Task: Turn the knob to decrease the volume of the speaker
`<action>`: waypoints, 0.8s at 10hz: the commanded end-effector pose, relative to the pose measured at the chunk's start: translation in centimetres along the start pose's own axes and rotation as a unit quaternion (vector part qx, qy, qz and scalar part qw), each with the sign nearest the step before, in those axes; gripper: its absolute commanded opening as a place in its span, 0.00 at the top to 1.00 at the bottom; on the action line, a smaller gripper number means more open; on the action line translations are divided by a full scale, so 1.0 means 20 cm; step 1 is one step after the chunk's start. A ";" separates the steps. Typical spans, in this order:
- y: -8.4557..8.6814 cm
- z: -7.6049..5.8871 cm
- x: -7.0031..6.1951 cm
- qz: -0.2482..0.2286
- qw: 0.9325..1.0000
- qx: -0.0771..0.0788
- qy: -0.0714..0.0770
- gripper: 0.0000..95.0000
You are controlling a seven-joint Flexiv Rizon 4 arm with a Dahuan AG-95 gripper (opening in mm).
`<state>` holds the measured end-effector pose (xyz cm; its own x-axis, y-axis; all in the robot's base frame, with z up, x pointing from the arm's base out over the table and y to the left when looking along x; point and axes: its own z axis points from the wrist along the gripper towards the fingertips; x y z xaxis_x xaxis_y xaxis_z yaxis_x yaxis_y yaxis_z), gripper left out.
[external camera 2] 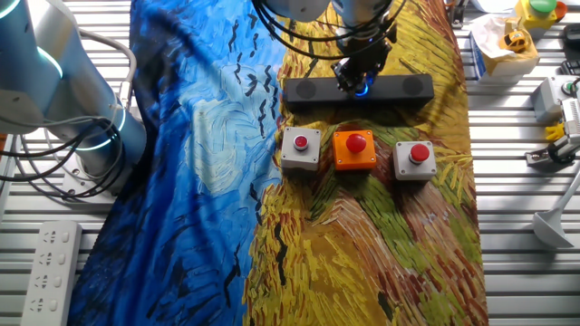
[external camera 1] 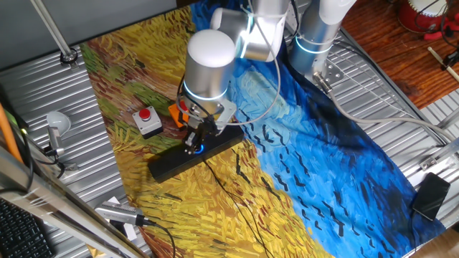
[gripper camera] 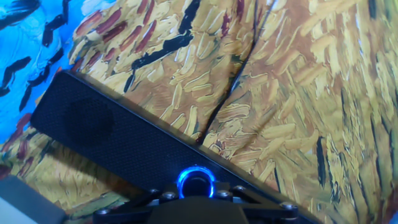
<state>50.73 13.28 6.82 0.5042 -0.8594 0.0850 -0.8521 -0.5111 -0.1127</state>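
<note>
The speaker is a long black bar lying on the painted cloth; it also shows in the other fixed view and in the hand view. The knob is a small black dial with a glowing blue ring at the bar's middle. My gripper points straight down onto the knob, with its fingers close on either side of it and the blue glow showing between them. In the hand view the lower part of the knob is hidden behind the hand's black body.
Three button boxes stand in a row beside the speaker: a grey one, an orange one and another grey one. A black cable runs from the speaker across the cloth. A power strip lies off the cloth.
</note>
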 end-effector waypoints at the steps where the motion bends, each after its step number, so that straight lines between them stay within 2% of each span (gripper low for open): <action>1: 0.01 -0.01 0.00 0.040 0.999 0.000 -0.002 0.40; 8: 0.00 -0.01 0.01 0.132 0.991 -0.001 -0.001 0.40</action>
<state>50.64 13.17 7.07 0.2796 -0.9587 0.0516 -0.9503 -0.2840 -0.1277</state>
